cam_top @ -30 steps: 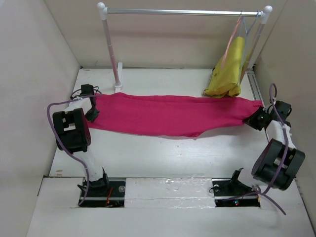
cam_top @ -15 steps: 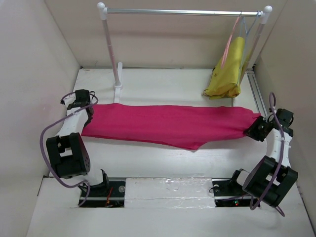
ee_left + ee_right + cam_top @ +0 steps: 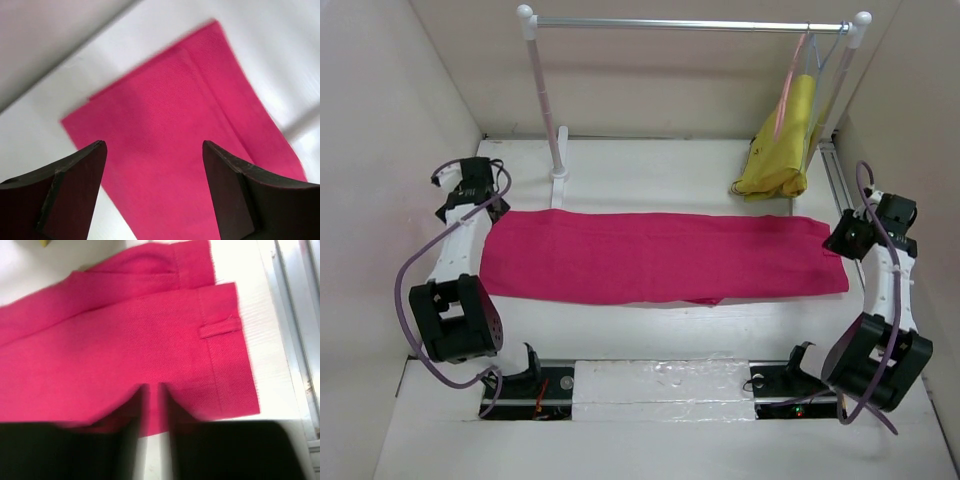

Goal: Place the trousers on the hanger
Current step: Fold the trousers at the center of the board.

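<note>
Top view: the magenta trousers (image 3: 660, 258) lay flat on the white table (image 3: 660, 335), their long axis running from 9 o'clock to 3 o'clock, waistband at the 3 o'clock end. The left gripper (image 3: 468, 190) hung just off the hem end, its jaws spread wide and empty in the left wrist view (image 3: 154, 146). The right gripper (image 3: 847, 238) sat at the waistband edge; its wrist view (image 3: 151, 392) was blurred, jaws nearly closed with only a slim gap, seemingly gripping nothing. The salmon-pink hanger (image 3: 790, 80) hung on the rail (image 3: 690, 24) at 1 o'clock, beside a yellow garment (image 3: 785, 150), towards 12 o'clock from the right gripper, so the right arm was much nearer it
</note>
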Controlling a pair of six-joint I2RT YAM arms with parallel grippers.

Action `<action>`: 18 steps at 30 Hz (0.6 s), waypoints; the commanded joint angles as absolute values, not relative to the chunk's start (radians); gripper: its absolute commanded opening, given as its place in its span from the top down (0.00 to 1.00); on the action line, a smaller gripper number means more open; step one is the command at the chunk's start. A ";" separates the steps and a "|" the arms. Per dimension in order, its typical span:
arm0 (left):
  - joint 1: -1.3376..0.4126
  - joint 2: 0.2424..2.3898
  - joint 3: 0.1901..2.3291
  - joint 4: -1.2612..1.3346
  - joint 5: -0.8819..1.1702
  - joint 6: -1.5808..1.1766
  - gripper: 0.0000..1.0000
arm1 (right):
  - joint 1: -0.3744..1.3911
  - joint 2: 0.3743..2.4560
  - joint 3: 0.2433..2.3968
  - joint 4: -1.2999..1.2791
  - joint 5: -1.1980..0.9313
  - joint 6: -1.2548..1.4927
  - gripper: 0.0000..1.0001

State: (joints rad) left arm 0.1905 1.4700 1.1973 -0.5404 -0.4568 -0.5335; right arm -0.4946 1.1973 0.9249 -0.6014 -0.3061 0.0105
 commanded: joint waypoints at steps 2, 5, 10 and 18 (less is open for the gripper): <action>0.036 1.410 1.197 -0.505 -0.342 -0.531 0.29 | -0.529 1.304 0.995 -0.538 -0.345 -0.002 0.97; -0.130 1.365 1.180 -0.463 -0.296 -0.519 0.37 | -0.529 1.399 1.081 -0.515 -0.327 0.029 0.72; -0.337 1.257 1.091 -0.364 -0.127 -0.525 0.59 | -0.532 1.549 1.184 -0.572 -0.261 -0.031 0.33; -0.598 1.095 0.882 -0.235 -0.031 -0.535 0.74 | -0.588 1.675 1.193 -0.604 -0.169 -0.130 0.36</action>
